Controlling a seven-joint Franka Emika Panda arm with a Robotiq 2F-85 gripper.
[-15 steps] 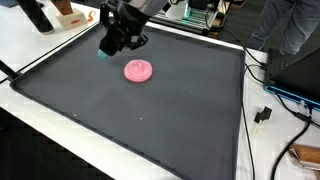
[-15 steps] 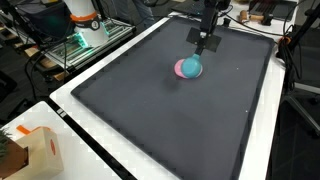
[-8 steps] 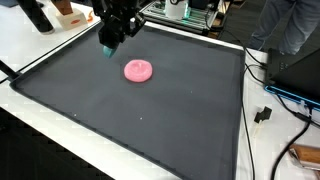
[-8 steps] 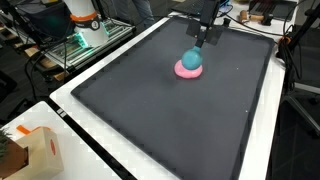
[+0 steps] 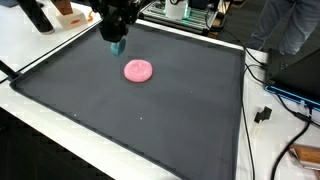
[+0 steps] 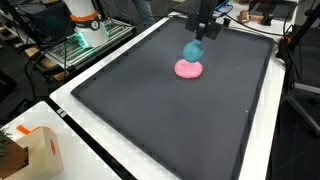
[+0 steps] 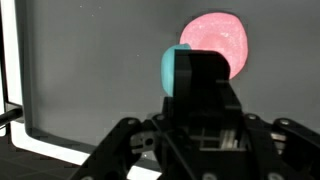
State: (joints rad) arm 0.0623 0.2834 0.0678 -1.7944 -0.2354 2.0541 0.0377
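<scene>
While the near side sees no action, start there: a cardboard box (image 6: 38,150) sits on the white table (image 6: 75,105) at the close corner, well apart from the arm. Next comes the dark mat (image 6: 150,115) covering the table top. Farther in, the pink disc (image 6: 188,69) lies flat on the mat by itself. Just past it the gripper (image 6: 195,42) hangs with jaws clamped on the teal round piece (image 6: 193,50), near the disc but apart from it. In the wrist view the piece (image 7: 172,68) sits against one finger, with the disc (image 7: 215,45) beyond. Judged progress: the grasp and lift look done, and the piece is up off the mat. It rests on nothing yet, and the disc is untouched.
</scene>
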